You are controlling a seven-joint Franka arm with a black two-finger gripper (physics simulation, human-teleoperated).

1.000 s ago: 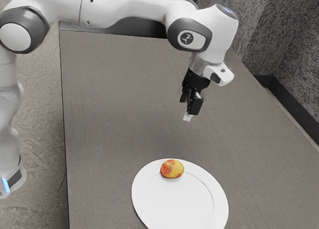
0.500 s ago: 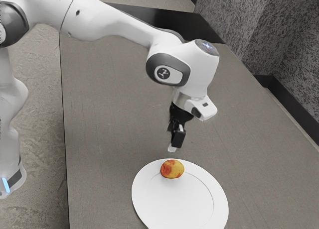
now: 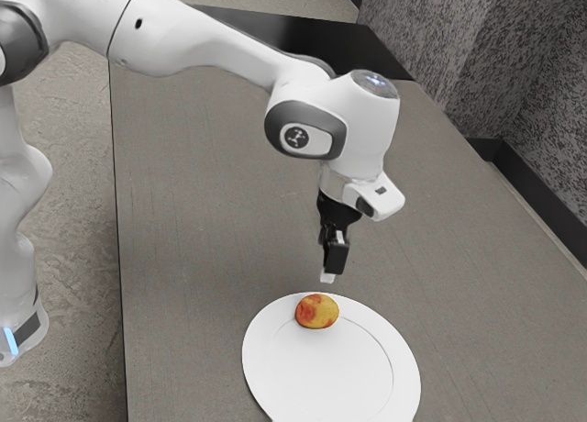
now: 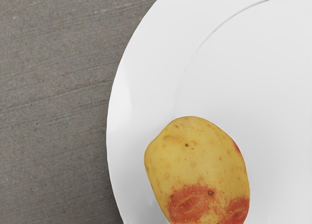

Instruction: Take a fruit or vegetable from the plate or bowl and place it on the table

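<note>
The forearm (image 3: 206, 50) extends from the exterior view's upper left and slopes down toward the exterior view's right; a dark round joint (image 3: 18, 41) is partly cut off at the left edge; the white wrist (image 3: 362, 119) carries a dark-ringed joint with a pale cap (image 3: 307, 140) on its side; below, a white block (image 3: 380, 200) juts toward the exterior view's right; the black gripper (image 3: 328, 276) hangs beneath the wrist, directed downward, its lower end pale; the base column (image 3: 20, 257) stands at the left edge, a blue light strip (image 3: 10, 340) near its foot.
</note>
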